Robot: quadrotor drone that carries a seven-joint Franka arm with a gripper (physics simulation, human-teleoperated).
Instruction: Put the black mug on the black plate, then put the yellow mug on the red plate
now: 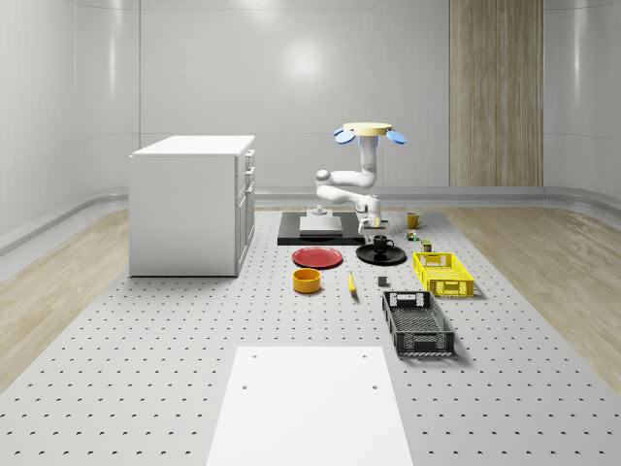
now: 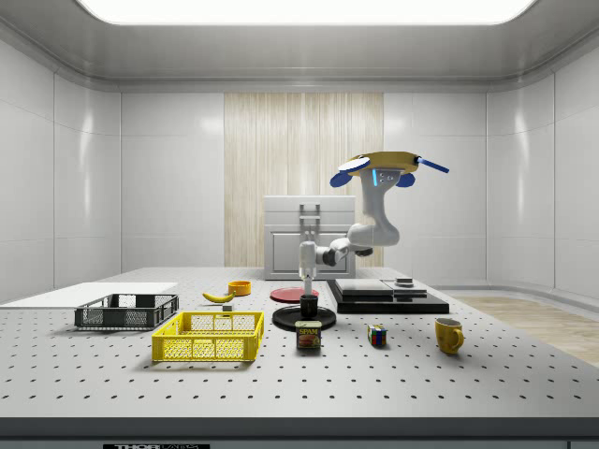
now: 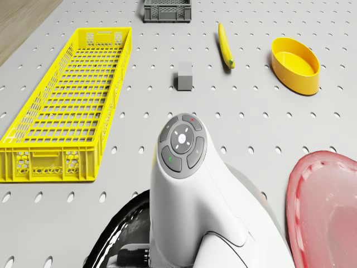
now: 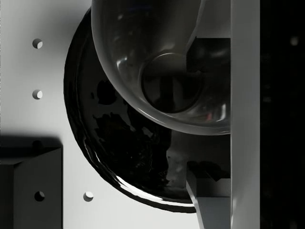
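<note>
The black mug [image 1: 382, 243] stands upright on the black plate [image 1: 380, 257], to the right of the red plate [image 1: 317, 257] in the whole-scene view. My gripper [image 1: 372, 229] points straight down at the mug's [image 2: 308, 305] rim. In the wrist view my gripper [image 4: 188, 128] is open. One finger [image 4: 209, 62] is inside the mug [image 4: 157, 71] and the other is outside, with a gap to the wall. The yellow mug [image 1: 414, 220] stands behind the black plate [image 2: 304, 320], apart from it. The drone [image 1: 366, 131] hovers over the black platform's edge.
A white cabinet [image 1: 194, 204] stands left in the whole-scene view, with the black platform [image 1: 315, 228] behind the plates. A yellow bowl [image 1: 307, 281], a banana [image 1: 351, 282], a yellow crate [image 1: 443, 273] and a black crate [image 1: 417, 322] lie in front. A can [image 2: 308, 335] and a cube [image 2: 376, 335] sit near the yellow mug [image 2: 449, 334].
</note>
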